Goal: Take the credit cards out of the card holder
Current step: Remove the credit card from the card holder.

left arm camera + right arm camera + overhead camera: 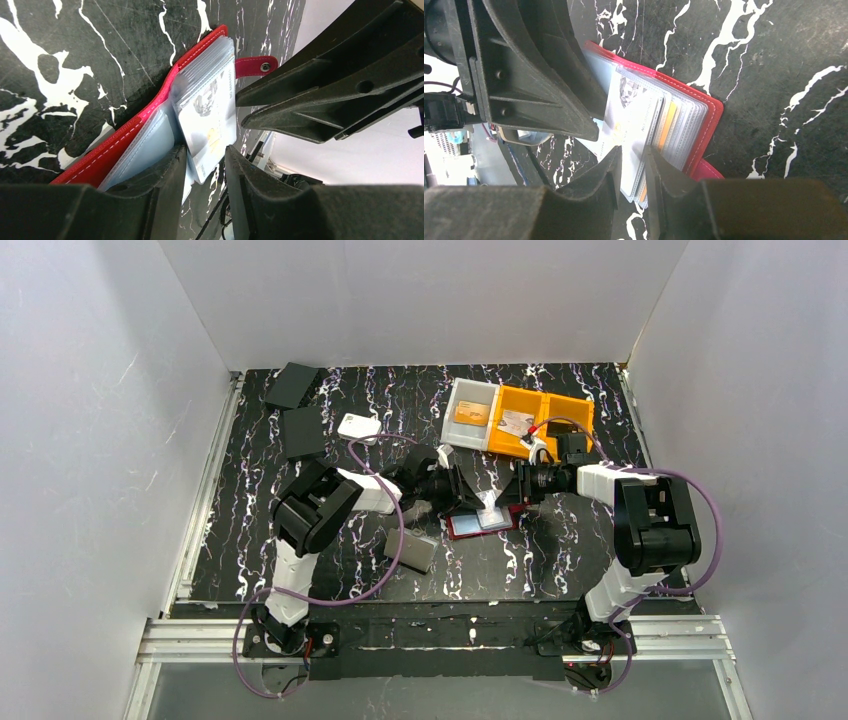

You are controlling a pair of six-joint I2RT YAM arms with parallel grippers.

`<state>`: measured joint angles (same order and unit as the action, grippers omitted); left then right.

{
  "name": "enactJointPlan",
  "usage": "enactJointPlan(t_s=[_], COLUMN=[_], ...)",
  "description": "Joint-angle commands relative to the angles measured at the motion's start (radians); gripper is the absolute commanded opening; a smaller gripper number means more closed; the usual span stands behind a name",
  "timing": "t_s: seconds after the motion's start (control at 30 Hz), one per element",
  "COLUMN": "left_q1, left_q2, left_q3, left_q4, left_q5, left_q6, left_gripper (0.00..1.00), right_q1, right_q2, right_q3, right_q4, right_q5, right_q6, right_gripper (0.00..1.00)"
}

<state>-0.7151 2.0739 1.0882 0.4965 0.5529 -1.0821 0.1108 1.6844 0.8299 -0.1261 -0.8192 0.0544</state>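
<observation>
The dark red leather card holder lies open at mid-frame on the marbled table. We see the left gripper narrow around the stack of clear sleeves, and the right gripper narrow at the clear sleeve pages; if the fingers pinch, we cannot tell.

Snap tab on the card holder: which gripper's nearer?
Right. The right gripper closes on the sleeves right beside the snap tab; the left gripper closes on them at the card holder's opposite edge.
</observation>
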Motion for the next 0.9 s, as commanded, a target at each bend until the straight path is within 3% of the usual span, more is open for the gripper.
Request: enactJointPlan(t_s=[0.0, 0.17, 0.37, 0.47, 0.63, 0.87], left_q1=[-0.001, 0.003, 0.004, 0.008, 0.014, 0.041], left_q2=[0.006, 0.016, 0.026, 0.029, 0.026, -0.005], left_q3=[-0.001, -0.023, -0.035, -0.045, -0.058, -0.108], left_q4=[0.031, 0.123, 0.164, 0.169, 0.178, 0.187], left_q5=[0.017, 0.029, 0.026, 0.024, 0.023, 0.021], left_q6=[-0.015, -0.074, -0.114, -0.116, -0.113, -0.070], left_gripper=[0.33, 0.32, 0.25, 0.22, 0.01, 0.00], right_q1=[0.013, 0.035, 0.066, 0.074, 0.086, 0.089], right_q2=[0.029, 0.049, 0.063, 0.065, 0.074, 0.078], right_q3=[0.023, 0.037, 0.054, 0.061, 0.070, 0.078], right_q4=[-0.026, -0.059, -0.089, -0.107, -0.130, -0.139], right_q5=[0.062, 0.135, 0.106, 0.077, 0.050, 0.118], right_q6=[-0.011, -0.043, -0.082, -0.108, -0.131, -0.131], right_gripper=[0.30, 0.16, 0.04, 0.03, 0.03, 0.12])
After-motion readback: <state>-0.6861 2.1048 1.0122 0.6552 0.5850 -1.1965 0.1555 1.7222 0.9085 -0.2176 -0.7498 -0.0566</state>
